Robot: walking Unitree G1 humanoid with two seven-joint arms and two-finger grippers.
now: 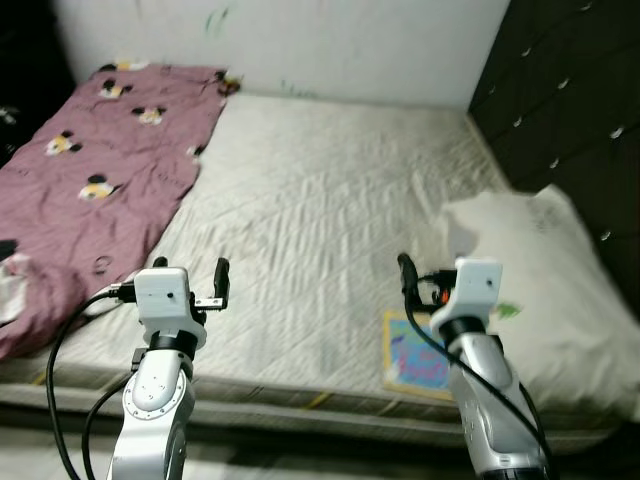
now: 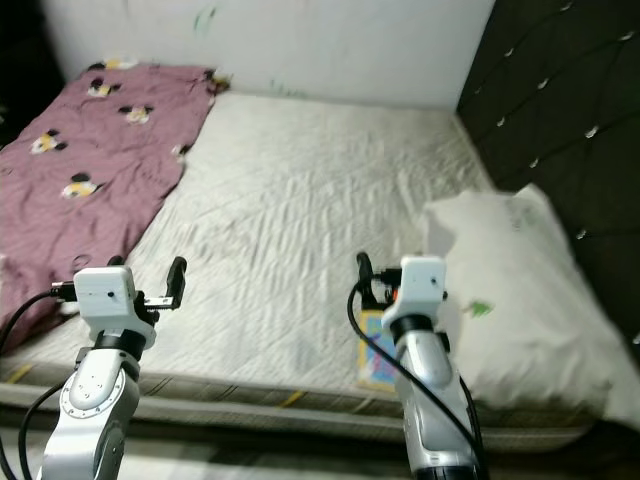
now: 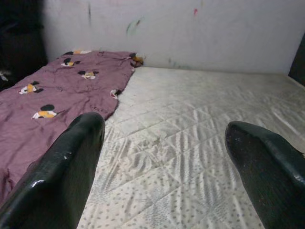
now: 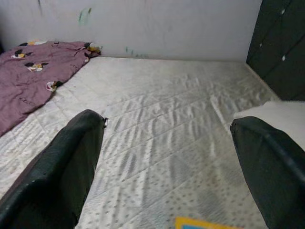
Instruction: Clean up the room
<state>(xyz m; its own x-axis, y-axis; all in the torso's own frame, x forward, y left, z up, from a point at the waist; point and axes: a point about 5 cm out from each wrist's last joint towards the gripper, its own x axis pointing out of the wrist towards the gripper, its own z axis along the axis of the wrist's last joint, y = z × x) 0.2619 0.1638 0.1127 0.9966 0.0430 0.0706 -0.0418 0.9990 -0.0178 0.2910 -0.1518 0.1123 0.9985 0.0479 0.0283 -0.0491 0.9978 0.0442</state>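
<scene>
A bare quilted mattress [image 1: 310, 210] lies before me. Over its left part is spread a purple blanket [image 1: 90, 180] with cartoon mouse prints. A white pillow [image 1: 545, 285] rests at the right side. A colourful picture book [image 1: 410, 355] lies flat near the mattress's front edge, just beside my right arm. My left gripper [image 1: 190, 268] hovers open over the front left of the mattress, holding nothing. Over the front right my right gripper [image 4: 167, 157] is open and empty too, and the book's corner [image 4: 209, 223] shows beneath it.
A black tufted headboard [image 1: 570, 90] runs along the right side. A white wall [image 1: 330, 40] with small marks closes the far end. The mattress's front edge [image 1: 300, 395] is right below my arms. Some white cloth [image 1: 12, 285] lies at the blanket's near left.
</scene>
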